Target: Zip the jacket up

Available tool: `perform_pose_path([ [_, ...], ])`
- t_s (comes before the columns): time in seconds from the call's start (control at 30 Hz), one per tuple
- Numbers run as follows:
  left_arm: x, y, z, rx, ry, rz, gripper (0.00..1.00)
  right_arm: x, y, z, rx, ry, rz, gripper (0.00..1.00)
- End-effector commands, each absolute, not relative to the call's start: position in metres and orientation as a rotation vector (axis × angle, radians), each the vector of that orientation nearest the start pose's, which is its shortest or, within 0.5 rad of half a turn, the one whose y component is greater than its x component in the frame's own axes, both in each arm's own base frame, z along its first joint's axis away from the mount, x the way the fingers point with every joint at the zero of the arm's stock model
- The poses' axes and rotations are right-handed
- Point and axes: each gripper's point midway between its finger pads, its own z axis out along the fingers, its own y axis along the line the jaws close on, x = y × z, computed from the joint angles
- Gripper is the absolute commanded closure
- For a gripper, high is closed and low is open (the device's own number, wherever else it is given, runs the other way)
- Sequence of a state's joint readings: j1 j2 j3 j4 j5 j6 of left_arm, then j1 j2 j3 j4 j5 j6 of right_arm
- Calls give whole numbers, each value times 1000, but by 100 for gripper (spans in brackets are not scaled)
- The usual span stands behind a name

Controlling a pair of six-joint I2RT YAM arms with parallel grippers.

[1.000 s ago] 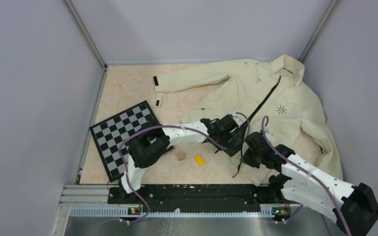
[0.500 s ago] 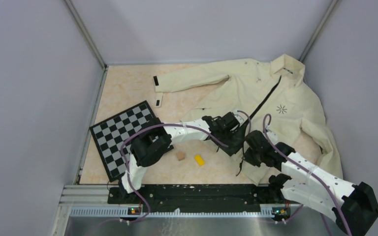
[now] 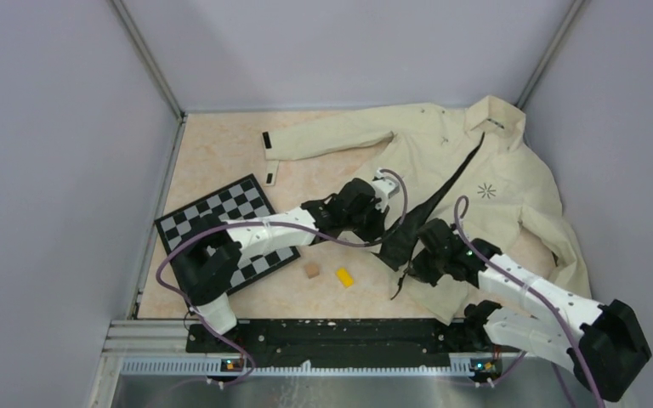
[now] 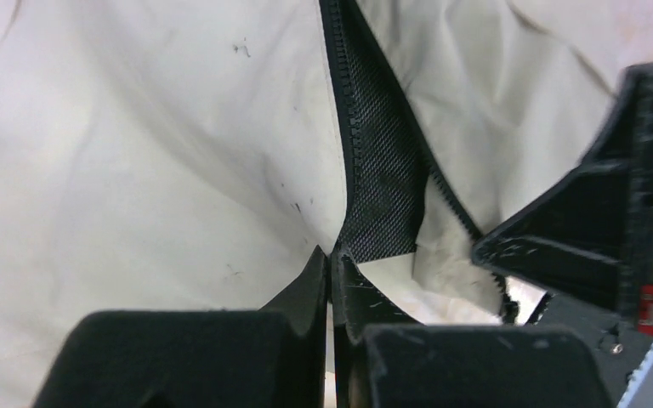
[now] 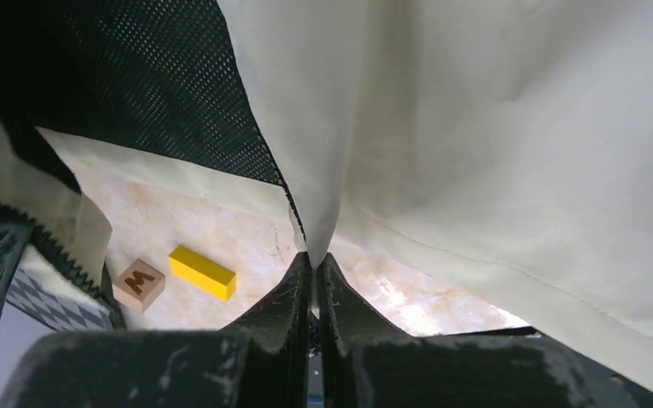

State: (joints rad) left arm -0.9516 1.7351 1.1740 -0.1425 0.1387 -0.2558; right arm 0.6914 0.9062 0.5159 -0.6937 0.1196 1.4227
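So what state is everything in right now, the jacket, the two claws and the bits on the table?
jacket, spread out, lower front open
zipper, parted at its lower end
left gripper, shut on the jacket
right gripper, shut on the jacket
yellow block, lying flat
wooden cube, M face showing
checkerboard, lying flat

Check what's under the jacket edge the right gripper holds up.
Only the jacket's dark mesh lining, its hem and bare table show beneath the lifted jacket edge; the yellow block and lettered cube lie beyond it. Whatever sits under the flat-lying rest is covered.
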Motion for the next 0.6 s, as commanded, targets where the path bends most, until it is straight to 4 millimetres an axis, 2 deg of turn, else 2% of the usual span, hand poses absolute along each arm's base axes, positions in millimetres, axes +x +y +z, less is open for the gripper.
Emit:
perform_pose_path([
  [0.0,245,-418,154,759,2032,-985,100,170,187,77,1170,2580,613,100],
  [0.13,251,-420,161,740,1998,-986,100,180,195,73,1205,2609,553,100],
  [0.23,255,-416,154,717,2015,-950,100,179,207,67,1262,2636,607,100],
  [0.4,264,-403,144,659,1981,-860,100,180,206,57,1390,2614,583,100],
  [0.57,269,-398,144,634,1949,-773,100,181,201,58,1487,2595,571,100],
])
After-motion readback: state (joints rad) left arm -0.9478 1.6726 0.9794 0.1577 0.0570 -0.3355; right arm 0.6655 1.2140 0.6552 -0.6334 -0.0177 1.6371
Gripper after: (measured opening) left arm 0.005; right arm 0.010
